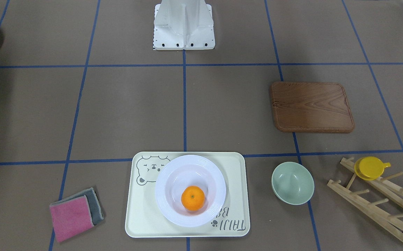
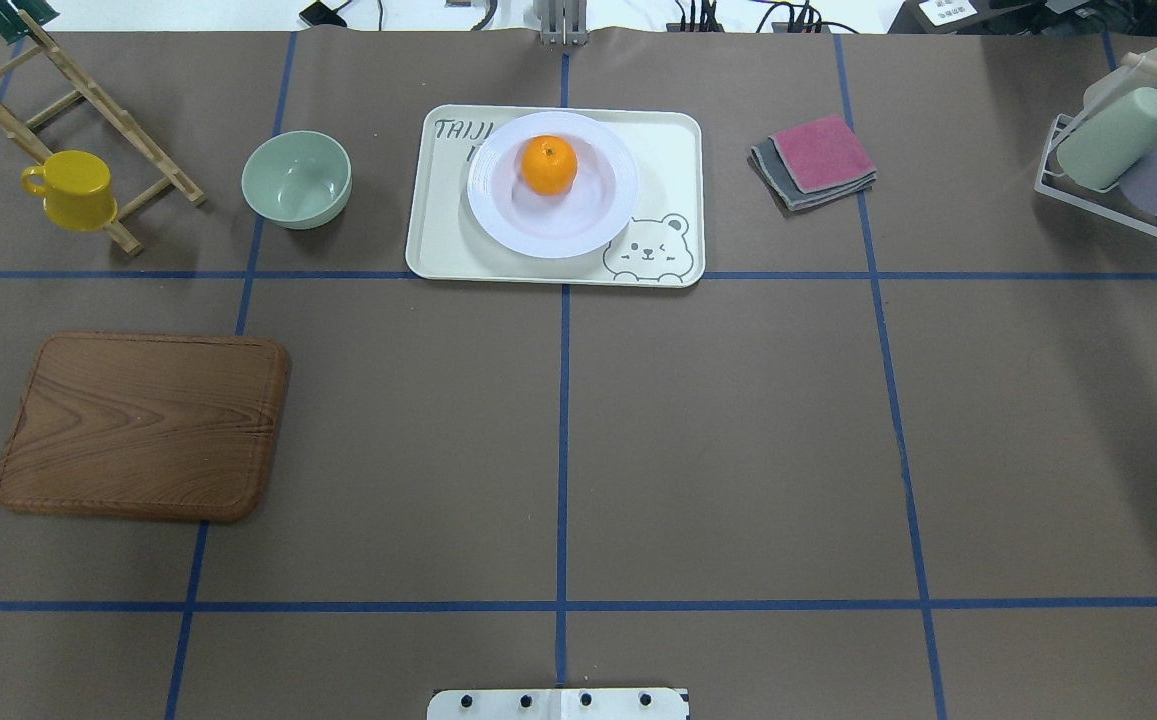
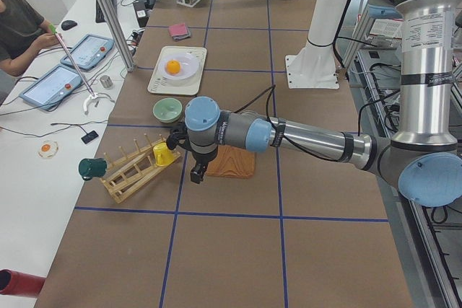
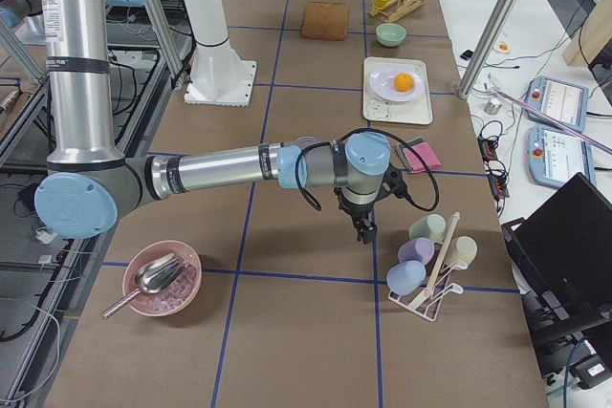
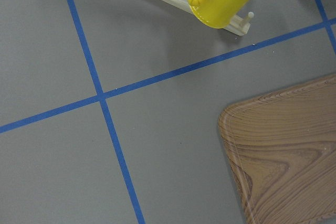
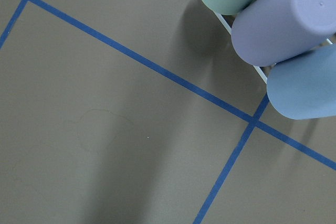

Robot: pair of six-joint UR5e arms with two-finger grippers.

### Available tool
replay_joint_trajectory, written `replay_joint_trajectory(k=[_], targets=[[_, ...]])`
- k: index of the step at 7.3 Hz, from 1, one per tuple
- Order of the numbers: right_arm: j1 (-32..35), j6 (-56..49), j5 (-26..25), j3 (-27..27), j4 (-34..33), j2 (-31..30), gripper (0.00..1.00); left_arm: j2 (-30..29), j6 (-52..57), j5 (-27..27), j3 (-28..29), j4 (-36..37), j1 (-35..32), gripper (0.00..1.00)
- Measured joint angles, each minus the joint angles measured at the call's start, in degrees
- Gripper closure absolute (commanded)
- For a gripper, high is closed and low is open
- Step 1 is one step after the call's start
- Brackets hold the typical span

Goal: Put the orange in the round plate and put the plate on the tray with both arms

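Observation:
The orange (image 1: 192,198) lies inside the white round plate (image 1: 163,181), a little off its centre. The plate rests on the cream tray (image 1: 138,216) with the bear drawing, at the table's far edge from the robot base. In the overhead view the orange (image 2: 549,165), the plate (image 2: 498,215) and the tray (image 2: 438,240) show with no arm near them. My left gripper (image 3: 196,173) hangs above the table by the wooden board, far from the tray. My right gripper (image 4: 367,232) hangs near the cup rack. Both are open.
A brown wooden board (image 1: 311,106), a pale-green bowl (image 1: 292,183) and a wooden rack holding a yellow cup (image 1: 370,168) lie on the left arm's side. Folded pink and grey cloths (image 1: 74,212) and a rack of cups (image 2: 1128,160) lie on the right arm's side. A person (image 3: 14,27) sits beside the table.

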Motion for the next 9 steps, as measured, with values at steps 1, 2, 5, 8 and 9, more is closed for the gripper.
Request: replay_joint_trajectory(k=[1, 2, 5, 8, 9], targets=[[0.0, 0.0, 0.1, 0.1, 0.0, 0.1, 0.00, -0.2, -0.2, 0.0, 0.0, 0.0, 0.0, 0.00], [0.0, 0.0, 0.1, 0.4, 0.0, 0.1, 0.00, -0.3, -0.3, 0.0, 0.2, 0.0, 0.0, 0.00], [-0.1, 0.0, 0.1, 0.6, 0.0, 0.1, 0.00, -0.4, -0.4, 0.2, 0.8, -0.6, 0.0, 0.00], [-0.2, 0.1, 0.0, 0.5, -0.1, 0.1, 0.00, -0.3, -4.1, 0.4, 0.9, -0.8, 0.1, 0.00], [-0.2, 0.1, -0.1, 0.3, -0.1, 0.1, 0.00, -0.3, -4.7, 0.5, 1.0, -0.8, 0.1, 0.00]])
